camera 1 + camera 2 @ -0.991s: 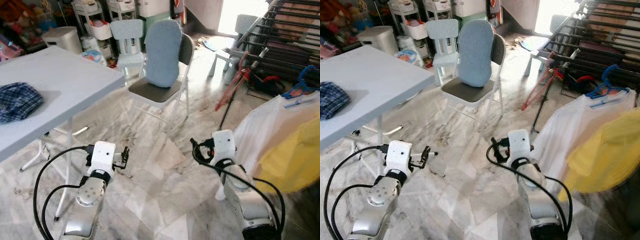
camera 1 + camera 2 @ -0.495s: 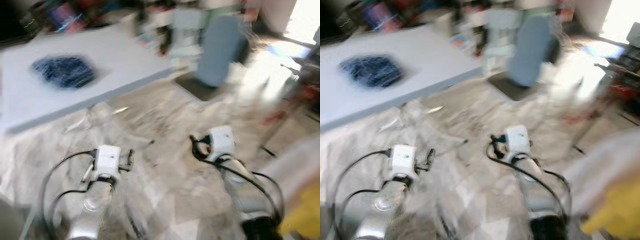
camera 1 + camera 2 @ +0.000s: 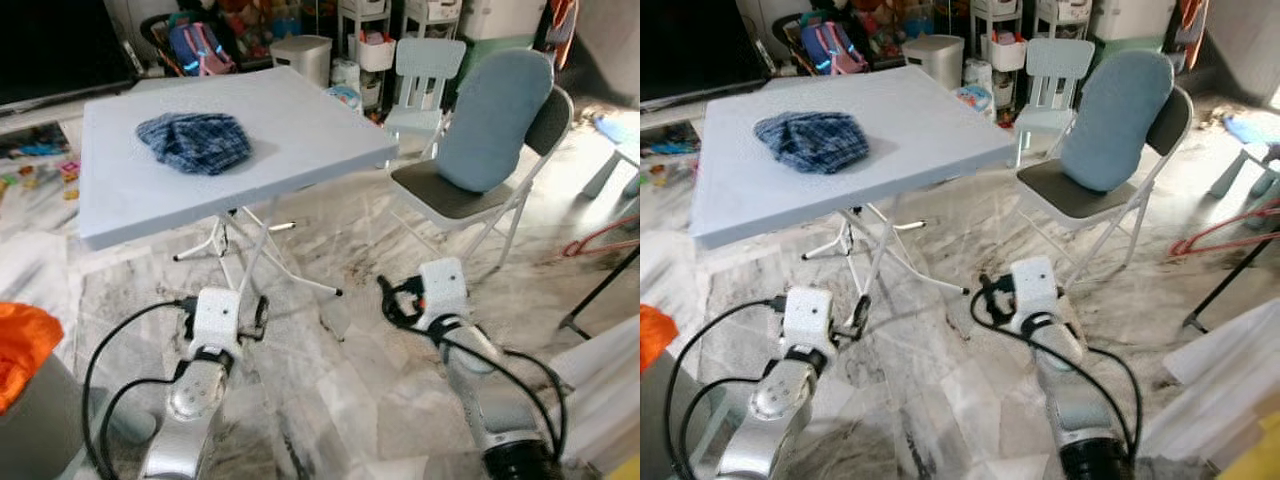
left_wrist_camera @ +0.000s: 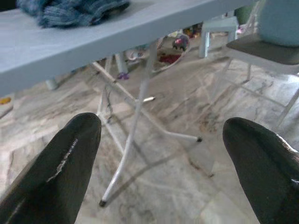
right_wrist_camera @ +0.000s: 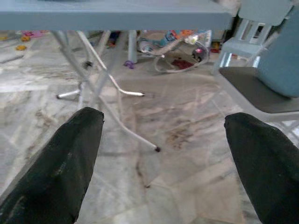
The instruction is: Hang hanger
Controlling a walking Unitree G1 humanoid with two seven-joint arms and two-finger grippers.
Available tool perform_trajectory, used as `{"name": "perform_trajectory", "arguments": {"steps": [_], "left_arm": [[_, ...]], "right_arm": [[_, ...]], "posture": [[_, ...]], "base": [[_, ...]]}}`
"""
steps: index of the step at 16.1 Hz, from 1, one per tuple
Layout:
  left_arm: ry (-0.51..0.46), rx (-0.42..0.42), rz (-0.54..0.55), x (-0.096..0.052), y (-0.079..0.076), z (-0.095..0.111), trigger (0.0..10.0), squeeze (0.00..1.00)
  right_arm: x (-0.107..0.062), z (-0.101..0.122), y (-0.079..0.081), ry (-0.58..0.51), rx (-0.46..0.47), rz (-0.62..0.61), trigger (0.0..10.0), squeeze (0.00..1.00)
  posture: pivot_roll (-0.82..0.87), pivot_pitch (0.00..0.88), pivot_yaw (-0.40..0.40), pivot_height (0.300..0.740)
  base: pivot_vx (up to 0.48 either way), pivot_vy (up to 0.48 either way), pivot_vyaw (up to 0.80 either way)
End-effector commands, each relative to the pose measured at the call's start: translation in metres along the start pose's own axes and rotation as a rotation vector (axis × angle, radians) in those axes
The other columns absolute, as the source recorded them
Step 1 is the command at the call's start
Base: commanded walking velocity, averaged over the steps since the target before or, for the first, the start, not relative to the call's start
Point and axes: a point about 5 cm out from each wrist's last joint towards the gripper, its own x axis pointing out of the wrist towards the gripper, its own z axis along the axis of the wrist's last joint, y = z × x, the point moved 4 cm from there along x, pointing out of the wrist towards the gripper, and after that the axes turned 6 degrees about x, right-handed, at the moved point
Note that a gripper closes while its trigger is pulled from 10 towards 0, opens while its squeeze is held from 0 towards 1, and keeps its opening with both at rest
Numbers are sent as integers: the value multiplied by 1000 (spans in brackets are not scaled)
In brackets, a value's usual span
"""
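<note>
Hanger (image 3: 600, 236) red, unlabeled, on drying rack

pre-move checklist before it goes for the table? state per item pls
1. Left gripper free: ok, fingers apart, nothing between them.
2. Right gripper free: ok, fingers apart, nothing held.
3. Target on table: ok, blue plaid garment lies bunched on top, nothing on it.
4. Hanger to hang: cannot tell, none lies by the garment; a red one hangs on the drying rack at the robot's right.
5. Path to table: ok, bare marble floor ahead, but the table's folding legs splay outward.
6. Side obstacles: not ok, folding chair with blue cushion stands close beside the table.
</note>
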Motion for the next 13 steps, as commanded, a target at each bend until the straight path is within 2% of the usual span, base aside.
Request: {"name": "perform_trajectory", "arguments": {"steps": [1,13], "left_arm": [[-1,-1,7,2,0,2,10000,0],[11,-11,51,6,5,0,10000,0]], "right_arm": [[-1,3,-5,-4,-5,-8,10000,0],[2,7,2,-13,-20,28,10000,0]], "posture": [[-85,0,18,740],[-78,0,5,740]], "base": [[0,476,0],[0,478,0]]}}
